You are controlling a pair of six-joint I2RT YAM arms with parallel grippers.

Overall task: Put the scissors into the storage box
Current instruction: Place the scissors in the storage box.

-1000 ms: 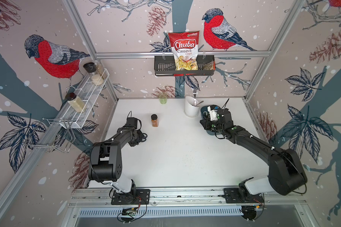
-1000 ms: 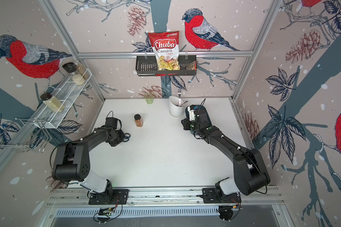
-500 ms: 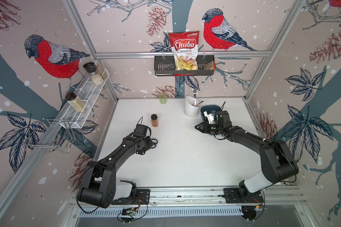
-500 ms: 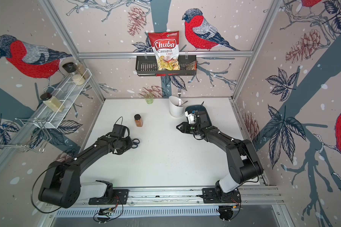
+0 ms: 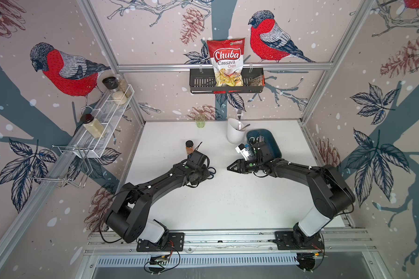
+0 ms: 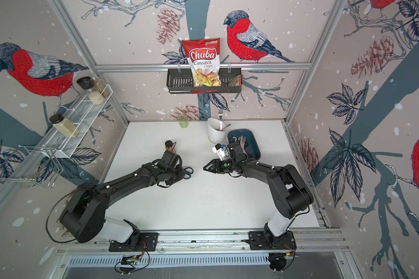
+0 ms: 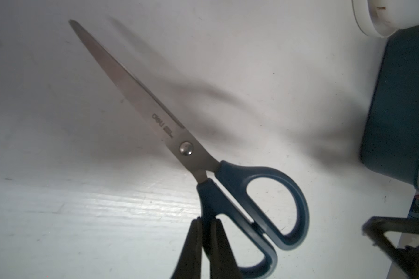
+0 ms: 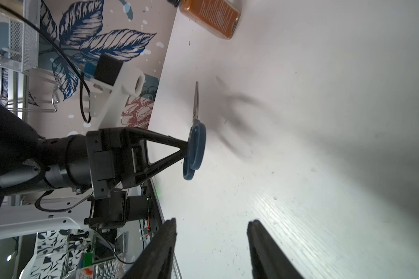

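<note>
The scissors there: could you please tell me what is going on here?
The left gripper is shut on one handle loop of the blue-handled scissors, holding them off the white table. The right gripper faces them, open and empty. The storage box at the back already holds other scissors.

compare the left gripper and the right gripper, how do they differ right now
The left gripper is shut on the handle of the blue-handled scissors; the right gripper stands open and holds nothing. The left gripper sits nearer the spice jar, the right gripper nearer the storage box. Shared: both are black and point toward each other across a gap.
</note>
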